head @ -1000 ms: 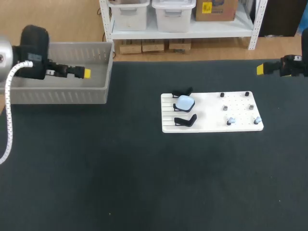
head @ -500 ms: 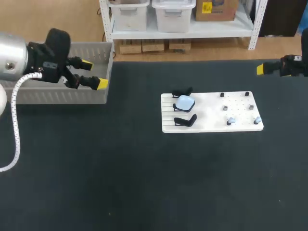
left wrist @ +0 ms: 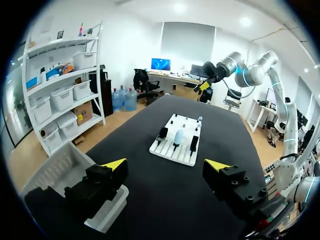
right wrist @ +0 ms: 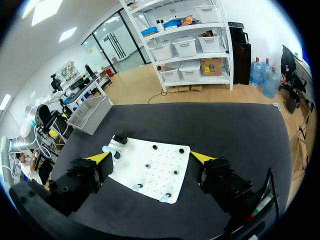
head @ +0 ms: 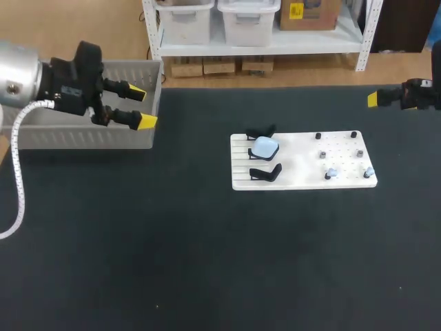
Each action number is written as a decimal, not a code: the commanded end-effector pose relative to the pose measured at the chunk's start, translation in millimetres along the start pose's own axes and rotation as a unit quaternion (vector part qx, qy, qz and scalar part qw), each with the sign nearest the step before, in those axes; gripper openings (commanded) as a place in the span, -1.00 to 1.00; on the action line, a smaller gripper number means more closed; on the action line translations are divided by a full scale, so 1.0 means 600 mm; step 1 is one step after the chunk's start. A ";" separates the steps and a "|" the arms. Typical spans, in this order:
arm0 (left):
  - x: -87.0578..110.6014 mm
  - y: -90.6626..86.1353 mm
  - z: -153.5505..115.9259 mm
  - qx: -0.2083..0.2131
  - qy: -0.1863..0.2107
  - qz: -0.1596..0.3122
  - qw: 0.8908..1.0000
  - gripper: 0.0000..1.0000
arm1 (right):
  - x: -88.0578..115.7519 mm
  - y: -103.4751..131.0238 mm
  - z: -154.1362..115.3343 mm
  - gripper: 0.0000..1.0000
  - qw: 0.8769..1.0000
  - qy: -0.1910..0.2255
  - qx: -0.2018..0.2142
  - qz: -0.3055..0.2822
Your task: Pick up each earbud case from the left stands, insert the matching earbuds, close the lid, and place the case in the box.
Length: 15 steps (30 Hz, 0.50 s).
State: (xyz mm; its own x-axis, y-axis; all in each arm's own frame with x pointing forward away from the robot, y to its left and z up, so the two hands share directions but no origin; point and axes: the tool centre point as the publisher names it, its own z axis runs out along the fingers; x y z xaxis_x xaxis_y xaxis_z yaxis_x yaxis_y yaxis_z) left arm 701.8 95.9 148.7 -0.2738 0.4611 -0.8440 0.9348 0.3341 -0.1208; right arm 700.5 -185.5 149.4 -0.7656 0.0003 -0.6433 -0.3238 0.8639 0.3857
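A white board lies right of the table's middle. A light blue earbud case rests on the middle one of its left stands, and the black stands either side are bare. Two light blue earbuds sit on pegs near the board's front right. My left gripper hangs open and empty over the grey box's right end, far left of the board. In the left wrist view the gripper looks toward the board and case. My right gripper is open and empty, high at the table's far right.
The grey box stands at the table's back left corner. In the right wrist view the board, the case and the earbuds lie ahead of the fingers. Dark tabletop surrounds the board.
My left arm has swung right from over the box's inside to its right end, with the fingers turned to face the board. The right arm has not moved.
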 end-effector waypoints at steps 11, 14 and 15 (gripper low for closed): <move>0.007 -0.025 0.041 0.038 -0.011 0.075 0.996 1.00 | 0.000 0.000 -0.001 1.00 1.000 0.000 0.000 0.000; 0.007 -0.029 0.063 0.051 -0.009 0.105 0.993 1.00 | 0.000 0.000 -0.001 1.00 1.000 0.000 0.000 0.000; 0.007 -0.029 0.070 0.057 -0.012 0.111 0.992 1.00 | 0.000 0.000 -0.001 1.00 1.000 0.000 0.000 0.000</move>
State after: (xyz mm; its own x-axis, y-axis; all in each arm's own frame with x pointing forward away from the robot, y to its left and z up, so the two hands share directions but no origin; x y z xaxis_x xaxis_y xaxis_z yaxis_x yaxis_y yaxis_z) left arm 683.8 67.3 134.8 -0.0666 0.4977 -0.8648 0.9889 0.1482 0.0092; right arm 700.5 -185.5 149.4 -0.7657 0.0002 -0.6432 -0.3238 0.8639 0.3857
